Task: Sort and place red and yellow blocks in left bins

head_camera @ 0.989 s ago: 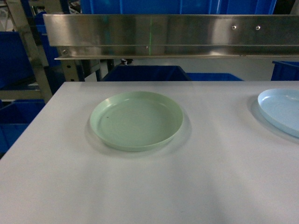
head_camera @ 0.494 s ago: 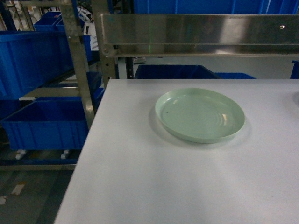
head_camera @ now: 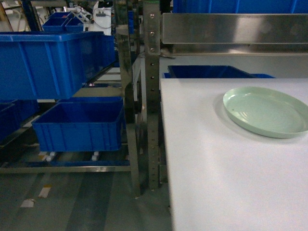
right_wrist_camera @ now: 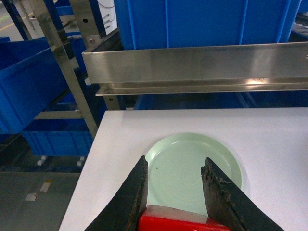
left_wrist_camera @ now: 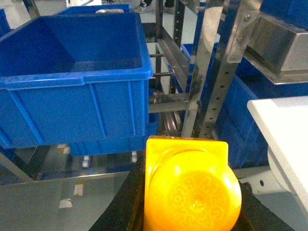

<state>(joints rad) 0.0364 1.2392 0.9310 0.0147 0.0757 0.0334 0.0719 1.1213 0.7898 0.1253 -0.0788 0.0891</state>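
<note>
Yellow brick (left_wrist_camera: 192,192): my left claw (left_wrist_camera: 185,204) is gripping it, near a big blue bin (left_wrist_camera: 72,77) on the rack (left_wrist_camera: 216,72).
Red brick (right_wrist_camera: 180,222): my right claw (right_wrist_camera: 175,202) is clamping it, short of the green plate (right_wrist_camera: 192,166).
Plate: it is sitting on the white desk (head_camera: 216,183), near the desk's left edge.
Lower bin (head_camera: 79,125): sitting low on the rack.

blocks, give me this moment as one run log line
left gripper: shut on yellow block | right gripper: shut on red block | blue bins ahead left | green plate: empty
</note>
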